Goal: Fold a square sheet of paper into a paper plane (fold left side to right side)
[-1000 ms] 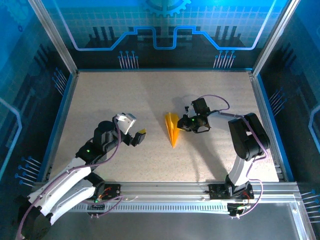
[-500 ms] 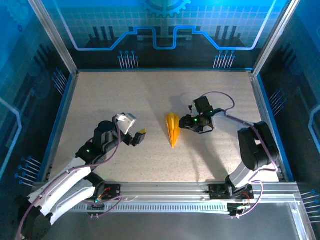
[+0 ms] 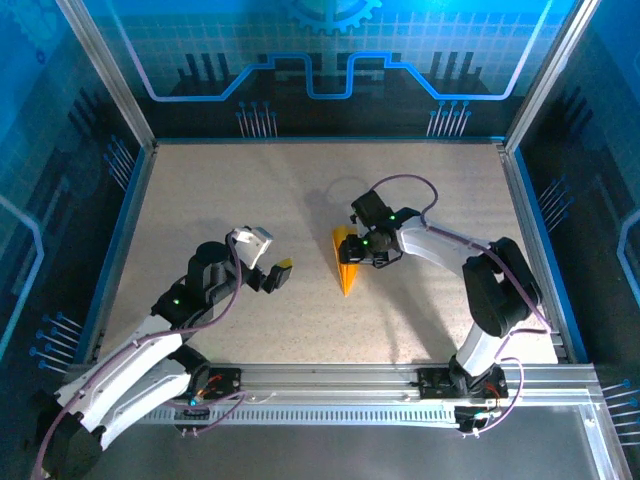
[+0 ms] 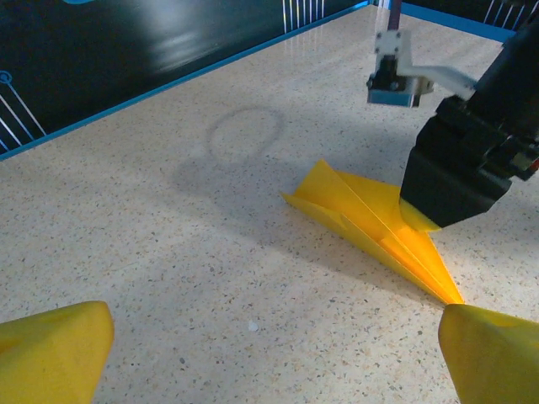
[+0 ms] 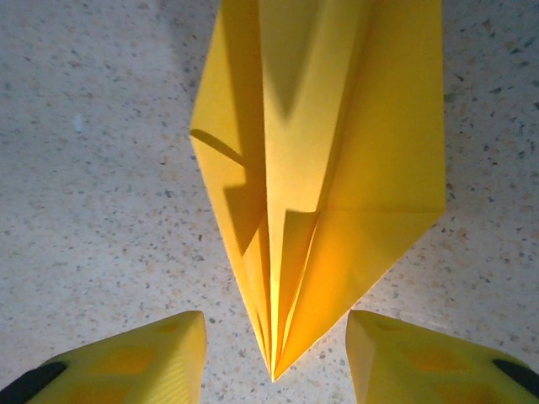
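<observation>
Right hand over paper plane

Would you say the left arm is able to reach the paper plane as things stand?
Probably yes: bare table lies between the open left gripper and the paper plane, though the right gripper hangs close over part of it.

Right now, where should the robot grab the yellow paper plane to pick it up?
Probably the raised centre fold of the paper plane, pinched from above with the right fingers on either side. Its wings lie nearly flat on the table, so only that ridge offers anything to hold.
</observation>
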Tool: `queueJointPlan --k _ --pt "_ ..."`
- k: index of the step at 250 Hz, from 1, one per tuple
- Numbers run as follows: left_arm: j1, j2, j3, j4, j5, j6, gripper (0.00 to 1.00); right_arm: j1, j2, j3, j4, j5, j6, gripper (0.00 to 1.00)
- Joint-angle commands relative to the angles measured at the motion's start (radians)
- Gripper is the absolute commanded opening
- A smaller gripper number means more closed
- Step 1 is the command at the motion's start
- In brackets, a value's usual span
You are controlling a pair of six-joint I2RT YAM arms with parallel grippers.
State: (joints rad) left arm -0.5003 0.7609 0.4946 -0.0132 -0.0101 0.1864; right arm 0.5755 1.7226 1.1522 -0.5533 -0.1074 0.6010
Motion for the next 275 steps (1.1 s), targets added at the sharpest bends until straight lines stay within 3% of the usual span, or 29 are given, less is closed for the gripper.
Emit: queueJointPlan --k 1,141,230,275 --pt "0.005 -0.014 0.025 0.019 0.019 0.016 1.00 0.018 0.036 0.035 -0.037 0.009 0.000 0.47" --pt "0.004 -0.012 0.026 0.014 0.018 0.018 1.00 0.032 0.124 0.082 -0.035 0.026 -0.003 0.43" --pt "0.005 -0.014 0.026 0.013 0.016 0.018 1.00 0.043 0.182 0.113 -0.067 0.084 -0.003 0.23" --pt "0.004 -0.014 0.028 0.012 0.015 0.019 1.00 0.053 0.215 0.135 -0.078 0.110 0.001 0.20"
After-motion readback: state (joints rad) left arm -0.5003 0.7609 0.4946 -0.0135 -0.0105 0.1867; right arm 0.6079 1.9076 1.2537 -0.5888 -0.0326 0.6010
